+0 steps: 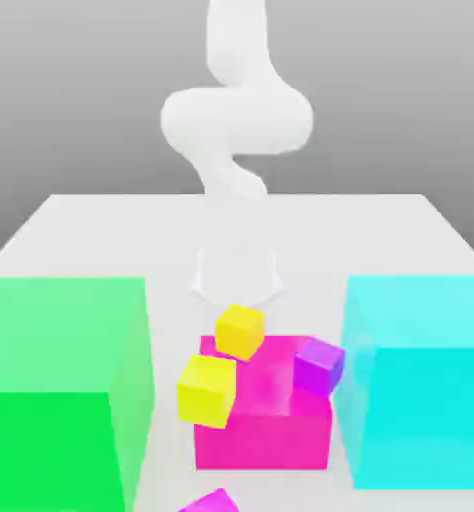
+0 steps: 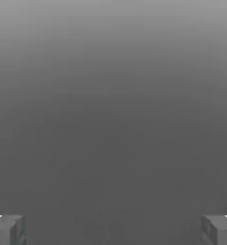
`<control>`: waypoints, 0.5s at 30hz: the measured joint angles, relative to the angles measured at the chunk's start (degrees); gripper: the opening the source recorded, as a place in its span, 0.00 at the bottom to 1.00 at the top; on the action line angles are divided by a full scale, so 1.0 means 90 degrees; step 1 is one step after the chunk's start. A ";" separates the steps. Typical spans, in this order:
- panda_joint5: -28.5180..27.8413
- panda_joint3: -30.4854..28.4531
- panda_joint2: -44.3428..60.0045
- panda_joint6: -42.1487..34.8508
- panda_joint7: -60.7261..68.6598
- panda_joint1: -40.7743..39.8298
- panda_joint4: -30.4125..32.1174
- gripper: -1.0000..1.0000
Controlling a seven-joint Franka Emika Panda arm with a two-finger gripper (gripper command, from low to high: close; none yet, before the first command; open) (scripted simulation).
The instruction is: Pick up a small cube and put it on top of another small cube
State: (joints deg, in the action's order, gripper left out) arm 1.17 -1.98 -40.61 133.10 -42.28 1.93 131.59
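A: On the white table (image 1: 81, 225), item one: large magenta block (image 1: 271, 425), flanked by a green block (image 1: 56, 385) and a cyan block (image 1: 421, 375).
B: Small items?
A: Purple cube (image 1: 318, 366) on the magenta block's corner toward the cyan block; two yellow cubes (image 1: 240, 331) (image 1: 207, 390) at its other side. Small magenta-pink cube (image 1: 209, 502) at the near edge, partly cropped.
B: Tool?
A: Gripper (image 2: 113, 229): fingers (image 2: 10, 228) spread wide, holding nothing.
B: Markings?
A: No legible writing.

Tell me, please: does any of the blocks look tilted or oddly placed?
Yes. Two yellow cubes and the small purple cube sit askew, tilted against the large magenta block, not flat. The small magenta-pink cube lies apart at the picture's lower edge.
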 joint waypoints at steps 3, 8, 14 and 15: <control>0.0184 -0.0261 0.0727 0.0184 0.0510 0.0247 -0.0026 0.50; 0.0515 -0.0631 0.1887 0.0475 0.1349 0.0587 -0.0069 0.50; 0.0947 -0.0861 0.3281 0.0816 0.2377 0.0782 -0.0122 0.50; 0.1007 -0.0881 0.3513 0.0874 0.2540 0.0798 -0.0131 0.50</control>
State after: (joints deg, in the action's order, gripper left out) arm 10.23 -9.91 -8.99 140.97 -19.42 9.11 130.42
